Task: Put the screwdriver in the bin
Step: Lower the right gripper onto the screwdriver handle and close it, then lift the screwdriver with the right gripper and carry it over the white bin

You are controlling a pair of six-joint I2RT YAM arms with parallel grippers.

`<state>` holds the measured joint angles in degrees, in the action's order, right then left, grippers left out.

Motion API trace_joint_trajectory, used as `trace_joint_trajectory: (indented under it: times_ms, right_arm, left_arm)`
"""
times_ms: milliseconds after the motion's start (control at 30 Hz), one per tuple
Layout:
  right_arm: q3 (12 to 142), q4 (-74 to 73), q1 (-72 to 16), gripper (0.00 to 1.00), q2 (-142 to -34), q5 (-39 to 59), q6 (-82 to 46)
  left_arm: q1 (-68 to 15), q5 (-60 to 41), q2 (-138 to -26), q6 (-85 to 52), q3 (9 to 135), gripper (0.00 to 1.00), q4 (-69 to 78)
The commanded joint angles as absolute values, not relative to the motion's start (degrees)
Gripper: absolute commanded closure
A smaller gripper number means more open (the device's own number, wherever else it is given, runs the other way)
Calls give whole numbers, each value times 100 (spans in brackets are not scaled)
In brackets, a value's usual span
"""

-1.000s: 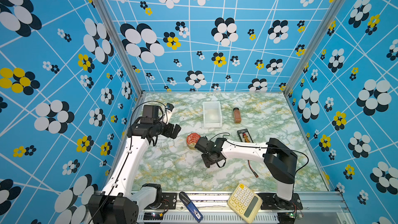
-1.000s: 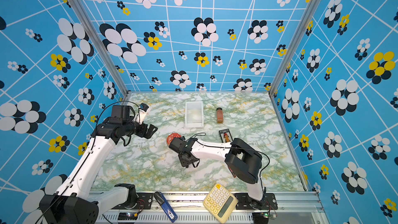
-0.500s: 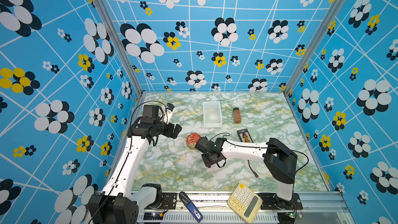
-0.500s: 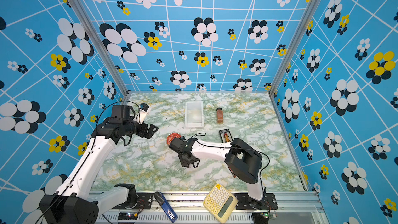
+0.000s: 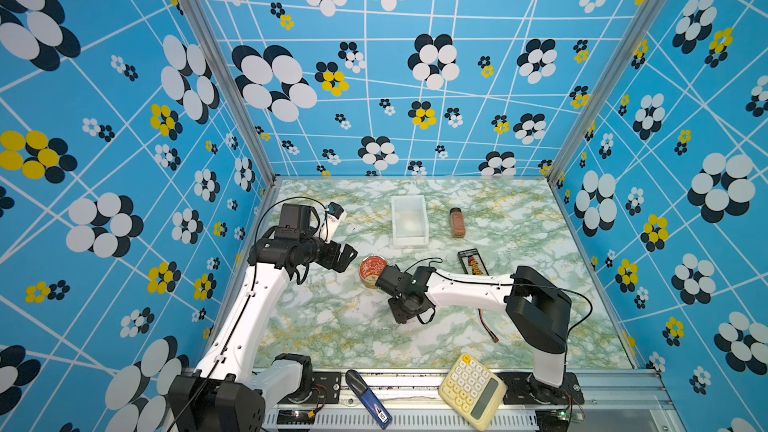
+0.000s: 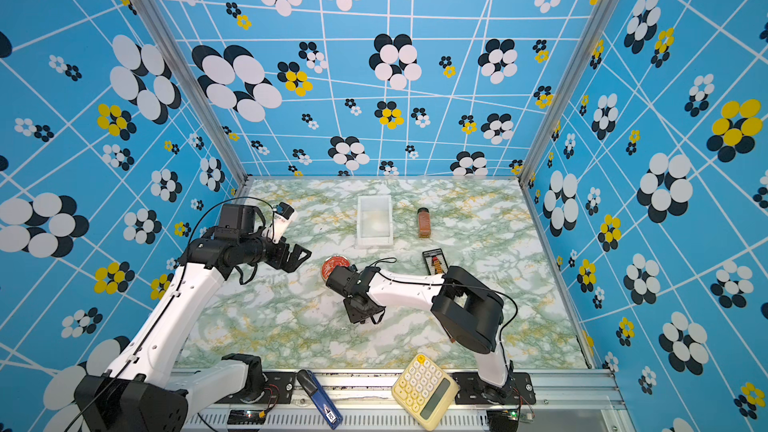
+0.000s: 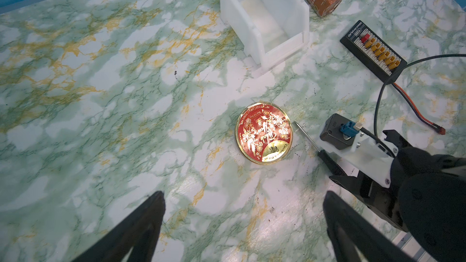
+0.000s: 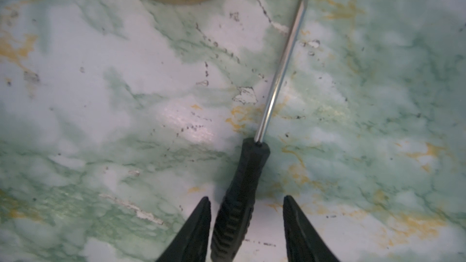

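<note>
The step in hand is the pick-up. The right tool is down at the bench, just beside the round red tin, with its two black fingers straddling the ribbed black handle of the screwdriver. In the right wrist view one finger sits almost against the handle while the other stands clear, with a visible gap; the tool is part open and has hold of nothing yet, as far as the frames show. The screwdriver lies flat on the bench on the side of the tin that faces the right arm, its thin grey shaft pointing toward the tin, the tip near the tin's rim but apart from it. In both top views the tool itself hides the screwdriver.

The bin stands beyond the tin, toward the back wall, open side up and seemingly empty. A brown spice jar lies beside it and a black connector board lies off to the tin's far side.

The left tool hangs above the bench on the other side of the tin, fingers spread wide and empty.

The next move, I judge, calls for closing on the handle squarely, since the tool sits off-centre and the slim handle could roll or be pushed aside. Then lift clear of the tin, carry past it to the bin and release above its low walls.
</note>
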<state>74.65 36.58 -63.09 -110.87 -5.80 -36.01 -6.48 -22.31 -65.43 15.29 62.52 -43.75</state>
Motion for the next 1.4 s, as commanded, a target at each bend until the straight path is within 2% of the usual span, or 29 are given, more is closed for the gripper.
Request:
trace_joint_trajectory:
  times_ms: [0, 433, 733, 967, 1367]
  right_arm:
    - [7540, 3631, -6306, 52, -11266, -493, -3709]
    - [7559, 3733, -6378, 62, -11426, -600, -3779]
    - [7344, 3620, -6381, 78, -11184, -783, -3732]
    - [7308, 3645, -6374, 82, -10893, -901, -3584]
    - [7247, 3834, -6125, 81, -10387, -485, -3388]
  left_arm:
    - [-701, -2338, -6425, 1626, 6271, 1, -4509]
    - [-782, -2390, -6348, 1694, 6341, 1, -4642]
    - [-886, -2806, -6388, 1892, 6328, 1, -4839]
    - [-1076, -2954, -6530, 2142, 6384, 1, -5109]
    - [-1102, -2882, -6377, 2400, 6352, 1, -5344]
